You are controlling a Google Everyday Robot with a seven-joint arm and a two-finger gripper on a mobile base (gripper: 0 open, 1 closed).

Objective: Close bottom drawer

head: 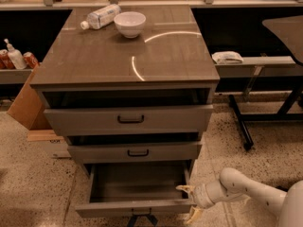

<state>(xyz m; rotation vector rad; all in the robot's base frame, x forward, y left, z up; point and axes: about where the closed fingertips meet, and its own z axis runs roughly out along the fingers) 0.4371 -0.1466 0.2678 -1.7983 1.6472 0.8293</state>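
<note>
- The pincer is nearest, low at the right, on a white arm that comes in from the near right corner. Its two pale fingers are spread apart and grasp nothing.
- One finger sits at the far side of the drawer's front edge and the other hangs on the near side. The right end of the panel seems to lie between them. Whether either finger touches the panel cannot be told.
- The bottom drawer lies just left of the pincer, pulled well out toward the near side, with its deep box bare inside.
- The front panel's long axis runs left to right, and the small black handle is at its middle, left of the pincer.
- The drawer shuts by travelling from near to far into the cabinet, so the push probably has to come from the near face. From this right-end spot, an off-centre push might skew the drawer.
- Farther back, the middle drawer and the top drawer also stand slightly out.
- Farthest, the surface carries a white bowl and a bottle lying on its side.
</note>
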